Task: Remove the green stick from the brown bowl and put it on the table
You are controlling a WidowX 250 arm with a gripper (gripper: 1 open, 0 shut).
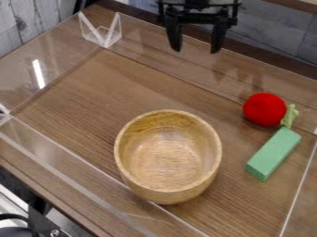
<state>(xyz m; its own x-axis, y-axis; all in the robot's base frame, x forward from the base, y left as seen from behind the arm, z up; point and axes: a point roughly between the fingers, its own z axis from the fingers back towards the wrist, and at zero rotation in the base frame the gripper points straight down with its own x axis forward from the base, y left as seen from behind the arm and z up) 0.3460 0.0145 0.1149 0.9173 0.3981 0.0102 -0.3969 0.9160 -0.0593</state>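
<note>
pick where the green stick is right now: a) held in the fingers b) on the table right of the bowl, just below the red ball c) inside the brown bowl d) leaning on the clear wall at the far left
b: the green stick lies flat on the table, right of the empty brown bowl and just below the red ball.

Lying on the table (111, 102): one bowl (169, 155), one green stick (273, 154) and one red ball (264, 108). One small yellow-green piece (291, 116) is sitting beside the ball. One gripper (199, 39) is hanging overhead.
</note>
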